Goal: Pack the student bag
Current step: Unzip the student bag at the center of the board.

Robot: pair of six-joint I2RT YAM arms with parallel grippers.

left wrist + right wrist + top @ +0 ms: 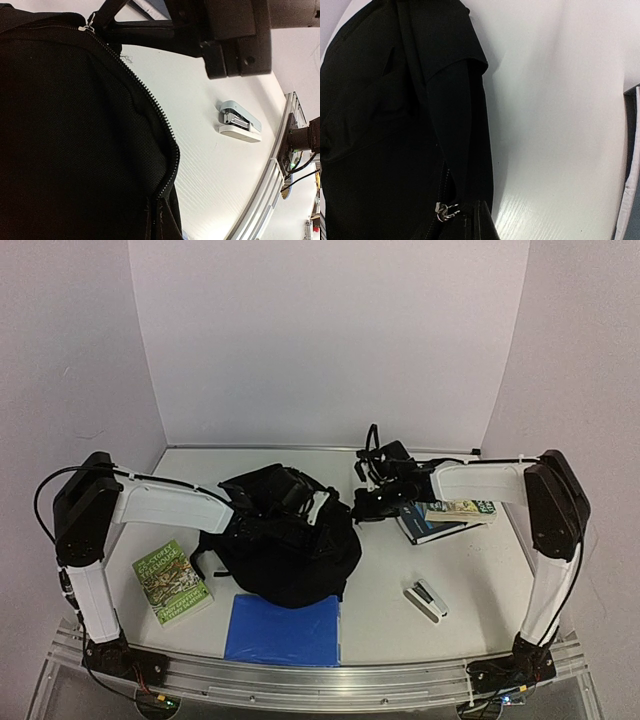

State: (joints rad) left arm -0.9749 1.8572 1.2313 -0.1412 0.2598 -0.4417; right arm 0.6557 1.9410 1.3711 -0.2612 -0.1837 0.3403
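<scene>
— While the bag [290,560] is lying in the middle of the top view, what are the arms doing?

— Both are working at it. The left gripper [161,220] is clenching the fabric beside the zip [150,107], at the bottom of its wrist view. The right gripper [362,508] is pinching the zip's metal pull [447,210].

— So they are opening it?

— I'm judging so, though I cannot tell how far the zip is undone. One side should be holding firm while the other is drawing along the zip line, low and level, so the bag isn't dragging over the folder [283,630] lying just below it in the frame.

— Is anything readable?

— Nothing is coming through. The green book [172,582] at lower left is showing cover lettering, and the books [445,518] at right are showing a green spine, both too small to read. The stapler [425,600], lower right, is showing no mark I can make out.
</scene>
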